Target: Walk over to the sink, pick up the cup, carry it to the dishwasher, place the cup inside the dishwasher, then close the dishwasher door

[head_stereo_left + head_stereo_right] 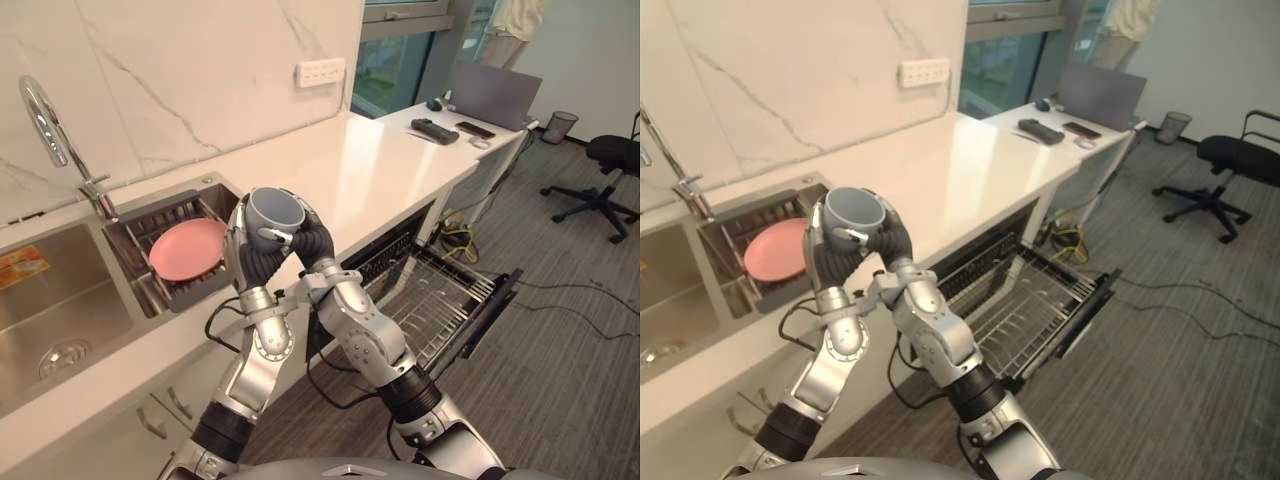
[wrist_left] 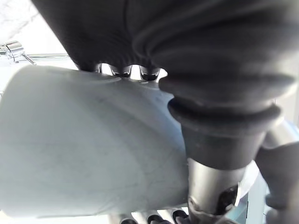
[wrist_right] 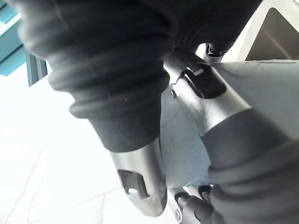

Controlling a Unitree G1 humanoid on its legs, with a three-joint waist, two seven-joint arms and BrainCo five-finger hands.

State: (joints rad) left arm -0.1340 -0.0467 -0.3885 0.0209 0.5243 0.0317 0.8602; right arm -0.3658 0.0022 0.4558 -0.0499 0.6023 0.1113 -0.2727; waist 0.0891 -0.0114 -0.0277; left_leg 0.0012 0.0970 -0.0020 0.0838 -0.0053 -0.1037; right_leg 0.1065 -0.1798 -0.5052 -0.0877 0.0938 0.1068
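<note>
Big white counter runs from near left to far right. Under it, right of you, the dishwasher is open w/ its wire rack pulled out and nothing in it that I can see. The sink is on the left, w/ a pink plate lying in the dark basket in its right-hand basin.

The grey cup is off the sink and up in the air, mouth upward, over the near edge of the counter btwn sink and dishwasher. Left hand and right hand are both wrapped round its sides, one each side; the left wrist view shows the cup wall pressed right against the fingers.

I'd call this the handover from left hand to right, approx. halfway through the task. To do it well:
- turn right toward the rack, the right hand alone carrying the cup once the left lets go
- clear the counter edge before you drop down
- lower the cup btwn the wires; check it sits steady before you open the right hand
- the door sticks out low on the near right, so mind where you step

Writing: an orange sticker lies in the left basin, print too small to read. Wall socket shows no readable text
</note>
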